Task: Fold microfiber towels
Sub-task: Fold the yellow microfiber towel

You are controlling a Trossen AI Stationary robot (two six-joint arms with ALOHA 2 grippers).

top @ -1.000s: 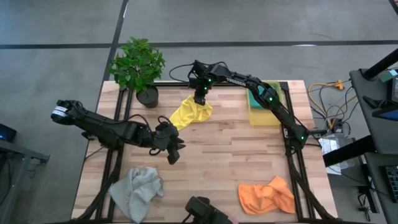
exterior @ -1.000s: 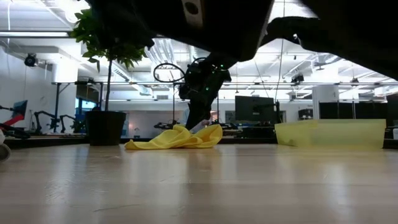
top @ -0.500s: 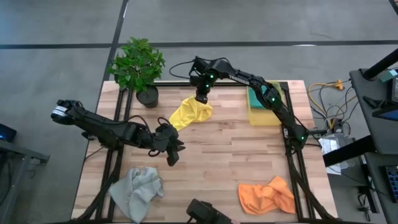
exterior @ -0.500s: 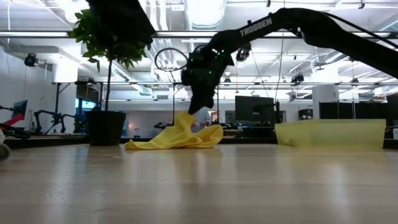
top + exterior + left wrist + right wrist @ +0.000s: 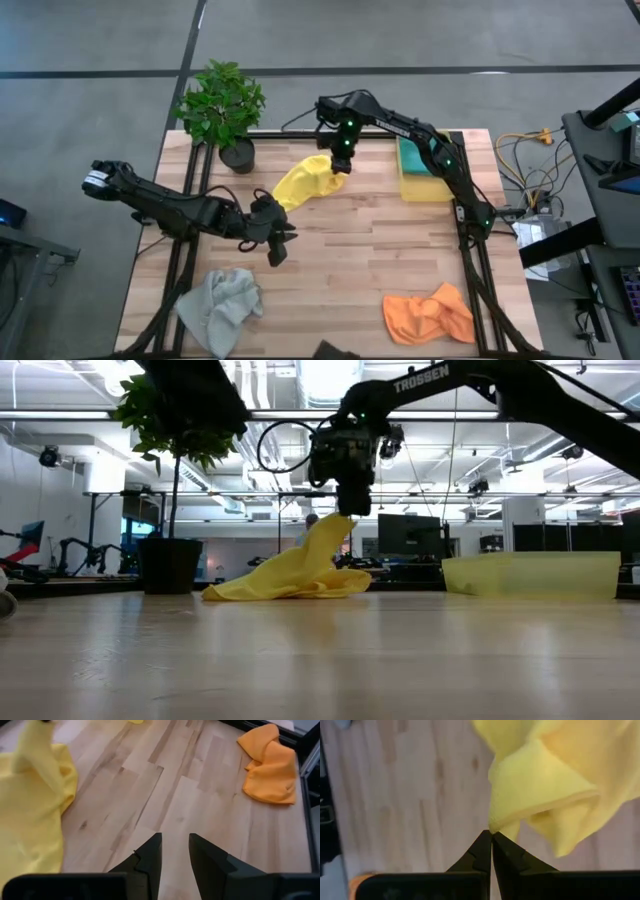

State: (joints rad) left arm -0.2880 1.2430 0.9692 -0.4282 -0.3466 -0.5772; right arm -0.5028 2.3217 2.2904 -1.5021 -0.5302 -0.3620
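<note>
The yellow towel [image 5: 303, 183] lies crumpled at the table's far middle; one part is drawn up into a peak [image 5: 335, 530] under my right gripper [image 5: 340, 165], which is shut on it. My left gripper [image 5: 277, 252] hovers over bare wood at the left middle, fingers slightly apart, empty. The grey towel [image 5: 222, 305] lies bunched at the near left and the orange towel [image 5: 432, 313] at the near right. A teal towel [image 5: 412, 157] rests in the yellow bin. My right gripper pinches a bunched tip of the yellow towel [image 5: 494, 827] between its two fingertips, from above, pointing down. That part is lifted and hangs below the fingers in folds. The towel's left part [image 5: 255, 588] lies on the table.
A potted plant [image 5: 222, 108] stands at the far left corner. The rigid yellow bin [image 5: 425, 185] sits at the far right edge. Bare wood lies across the table's middle.
My right gripper has risen and gone toward the table's right edge with the yellow towel's pinched part, drawing it up into a taller peak. The towel's left part has stayed on the table.
</note>
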